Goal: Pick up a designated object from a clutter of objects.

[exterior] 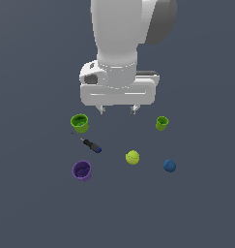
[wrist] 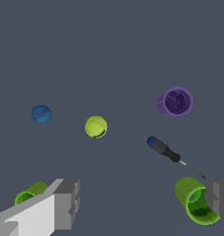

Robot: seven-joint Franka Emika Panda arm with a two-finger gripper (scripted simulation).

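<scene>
The gripper (exterior: 118,110) hangs upper centre, jaws wide apart, holding nothing; the purple cup (exterior: 82,170) at lower left seems empty.

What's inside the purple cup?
Nothing visible inside the purple cup: the wrist view looks into its mouth and shows only the dark purple interior. The exterior view agrees, though its near inner wall is hidden.

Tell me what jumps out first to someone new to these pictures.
The big white arm fills the top of the exterior view, its pincer open and empty above the floor. Below it lie bright scattered things: a yellow-green ball in the middle, a blue ball to the exterior view's right, and a purple cup to its left.
</scene>
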